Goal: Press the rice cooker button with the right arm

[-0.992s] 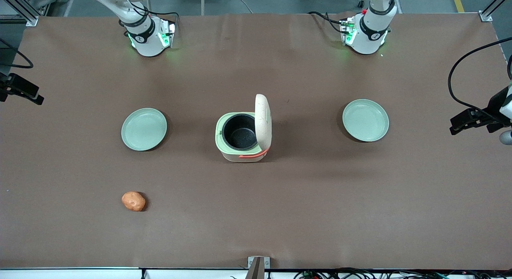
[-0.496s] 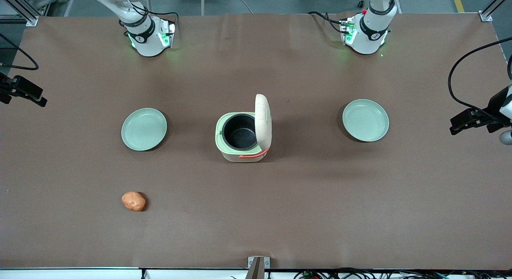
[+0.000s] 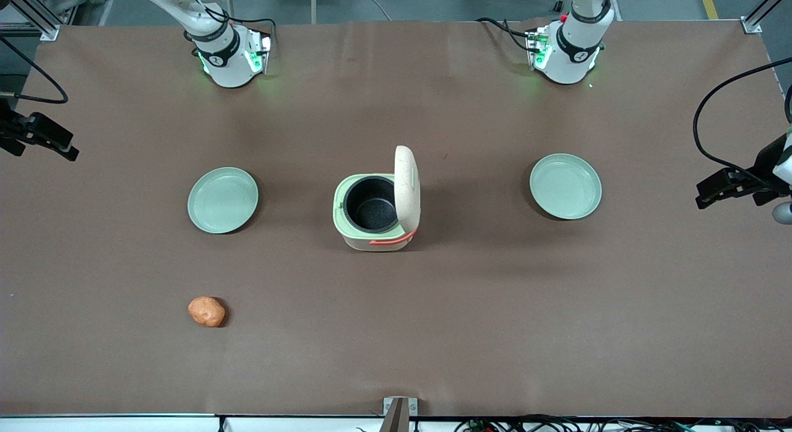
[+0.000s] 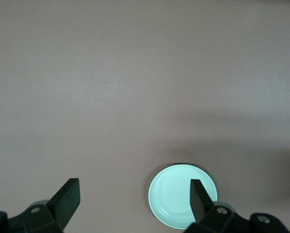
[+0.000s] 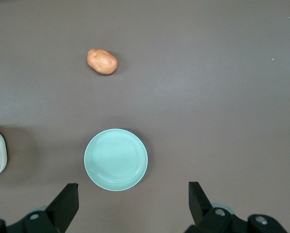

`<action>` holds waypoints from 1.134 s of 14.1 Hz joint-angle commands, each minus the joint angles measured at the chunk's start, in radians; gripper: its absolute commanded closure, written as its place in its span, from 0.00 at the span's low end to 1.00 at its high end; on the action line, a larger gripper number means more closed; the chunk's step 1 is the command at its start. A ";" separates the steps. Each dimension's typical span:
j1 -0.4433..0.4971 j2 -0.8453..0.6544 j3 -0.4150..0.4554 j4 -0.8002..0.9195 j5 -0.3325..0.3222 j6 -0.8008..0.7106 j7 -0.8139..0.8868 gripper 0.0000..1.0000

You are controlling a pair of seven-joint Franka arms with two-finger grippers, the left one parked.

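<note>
The cooker [image 3: 377,203] stands mid-table, lid [image 3: 406,187] raised, pot [image 3: 371,203] bare; the gripper [image 5: 133,206] hangs high over a plate [image 5: 116,159], fingers [image 5: 67,201] spread wide, holding nothing; a potato [image 5: 102,61] lies nearer the front camera.

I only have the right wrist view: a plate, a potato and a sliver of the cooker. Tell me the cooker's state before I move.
Observer: The cooker has its lid standing upright, open.
Operator: Report what's inside.
Observer: The black pot looks empty.
Operator: Place my tool relative to the cooker.
Observer: The tool, open, hangs at the working arm's end of the table, well clear of the cooker, with the plate roughly between them.
</note>
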 commanded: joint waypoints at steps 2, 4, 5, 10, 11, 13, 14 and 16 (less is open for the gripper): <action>-0.004 -0.028 0.005 -0.002 -0.014 -0.007 -0.011 0.00; 0.002 -0.026 0.009 -0.001 -0.015 -0.007 -0.012 0.00; 0.002 -0.026 0.011 -0.002 -0.015 -0.007 -0.012 0.00; 0.001 -0.023 0.012 0.001 -0.014 0.003 -0.011 0.00; -0.008 -0.023 0.018 0.002 -0.014 0.003 -0.011 0.00; -0.045 -0.022 0.054 0.007 -0.012 0.003 -0.009 0.00; -0.054 -0.022 0.071 0.008 -0.014 0.003 -0.009 0.00; -0.051 -0.023 0.071 0.007 -0.012 0.003 -0.009 0.00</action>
